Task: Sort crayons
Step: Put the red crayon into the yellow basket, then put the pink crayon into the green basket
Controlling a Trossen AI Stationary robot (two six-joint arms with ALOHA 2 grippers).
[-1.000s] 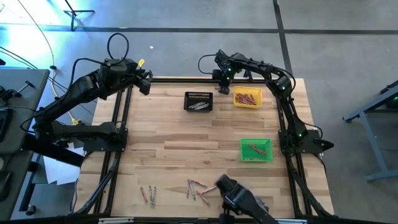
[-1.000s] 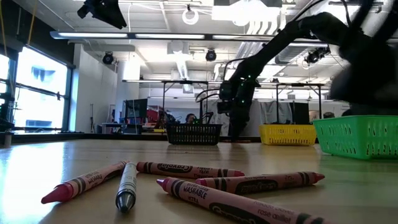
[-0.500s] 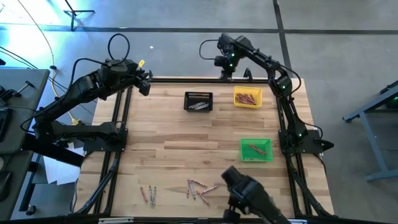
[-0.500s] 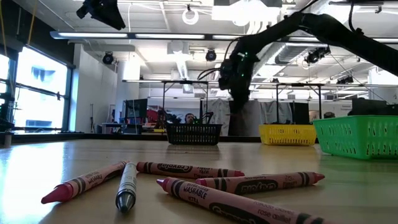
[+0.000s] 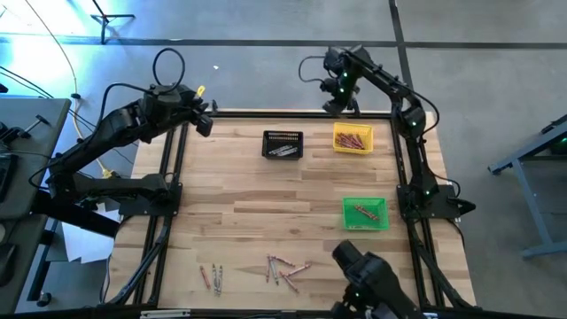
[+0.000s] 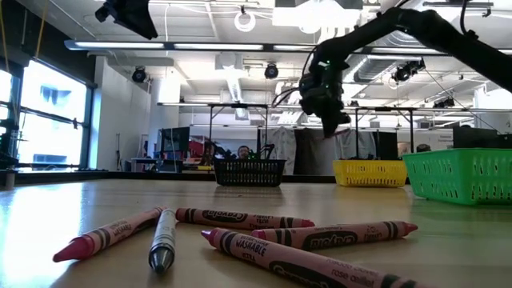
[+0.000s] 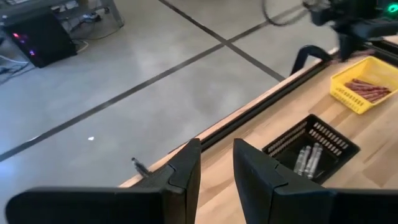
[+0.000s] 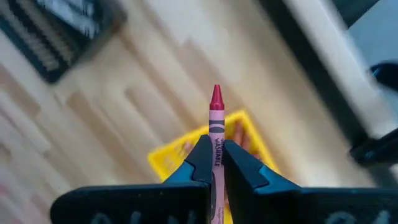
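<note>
Right gripper [image 8: 214, 163] clamped on red paper-wrapped crayon [image 8: 215, 127] above yellow plastic bin [image 5: 353, 139], itself part-filled; loose wax crayons [image 5: 282, 268] far from that bin left unsorted.

We see an open-plan robotics laboratory: exposed ceiling ducts [image 6: 232, 80], strip lighting [image 6: 184, 46], concrete floor [image 5: 266, 22], and curtained workstations [image 6: 364, 152] behind the table [image 5: 266, 204].

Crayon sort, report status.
Right end effector shut on red crayon, above yellow bin. Left end effector open, idle at far-left corner. Nothing in the way.
</note>
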